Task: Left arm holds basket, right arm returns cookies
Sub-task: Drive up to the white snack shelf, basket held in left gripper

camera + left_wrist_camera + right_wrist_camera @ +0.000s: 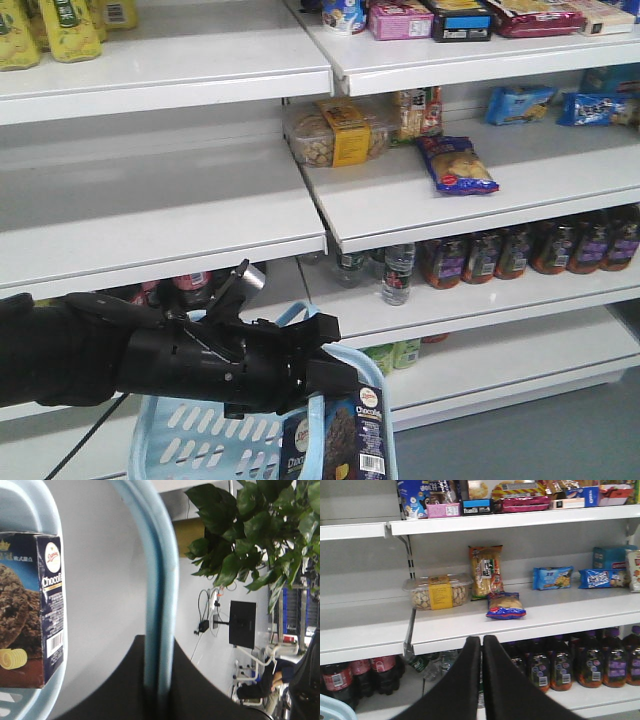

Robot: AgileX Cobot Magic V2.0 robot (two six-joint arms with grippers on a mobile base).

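Observation:
My left arm [120, 355] reaches in from the lower left. Its gripper [325, 355] is shut on the pale blue handle [297, 312] of the light blue basket [190, 440], which hangs at the bottom of the front view. In the left wrist view the handle [160, 570] runs up from between the closed jaws of the left gripper [159, 645]. The dark navy cookies box [345, 440] stands upright in the basket's right end and also shows in the left wrist view [30, 610]. My right gripper [481, 639] is shut and empty, facing the shelves; it does not show in the front view.
White shelves [450, 215] hold a clear biscuit tub with a yellow label [338, 132], a blue snack bag [457, 165], dark bottles [530, 245], water bottles [397, 272] and yellow drink bottles [50, 25]. A leafy plant [250, 525] shows at the upper right of the left wrist view.

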